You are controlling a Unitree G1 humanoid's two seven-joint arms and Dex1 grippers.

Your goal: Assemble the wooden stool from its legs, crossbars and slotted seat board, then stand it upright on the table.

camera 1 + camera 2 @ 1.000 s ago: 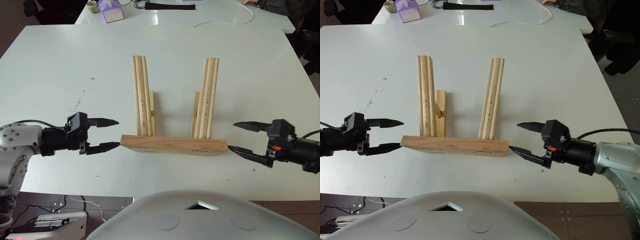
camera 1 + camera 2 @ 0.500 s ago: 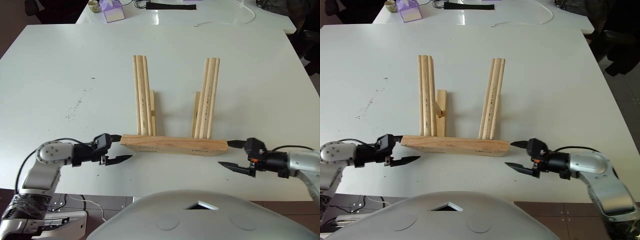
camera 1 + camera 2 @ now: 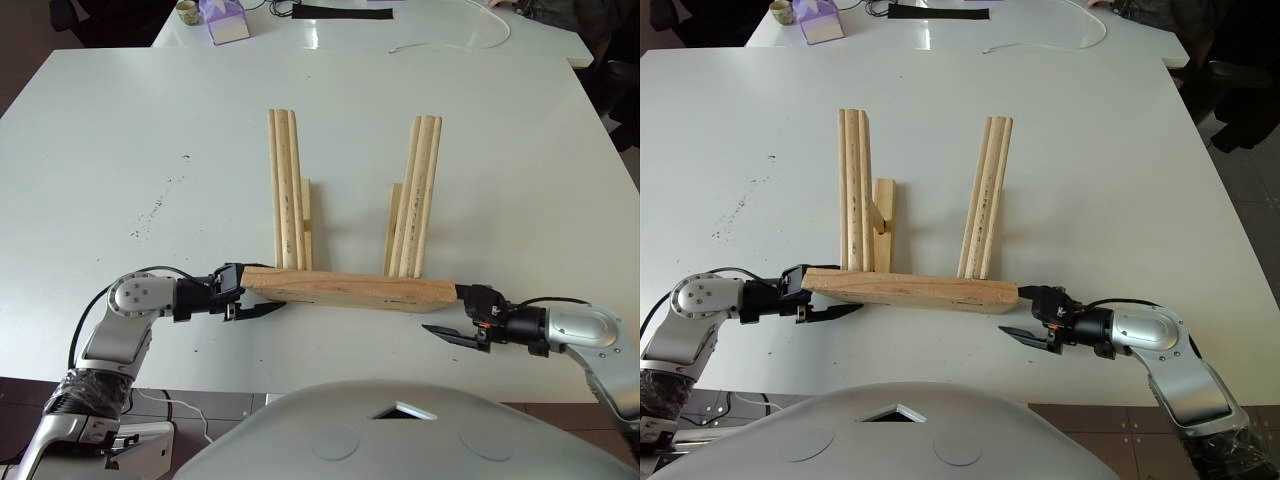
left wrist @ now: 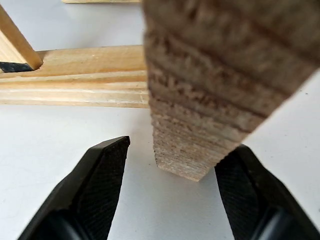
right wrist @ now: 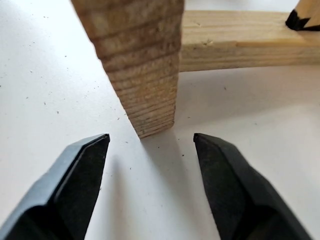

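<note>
On the white surface (image 3: 120,130), close to your side, the stool (image 3: 415,220) lies tipped over. Its seat board (image 3: 350,290) stands on its long edge. The legs (image 3: 285,190) lie flat and point away from you, with the crossbars (image 3: 306,225) tucked between them. Your left gripper (image 3: 262,296) is spread wide around the left end of the board, one finger on each side. Your right gripper (image 3: 445,310) is spread wide around the right end the same way (neither one looks to be squeezing yet).

Watch out here. Each gripper only reaches the very tip of the board, so a squeeze may catch just a corner and the wood could slip out. If one side lifts before the other, the stool could twist, and a leg might pop out of its slot.

A second ago both grippers were out beside the board ends and farther from them. Now both arms have come down low and slid in around the ends. The stool has stayed where it was.
</note>
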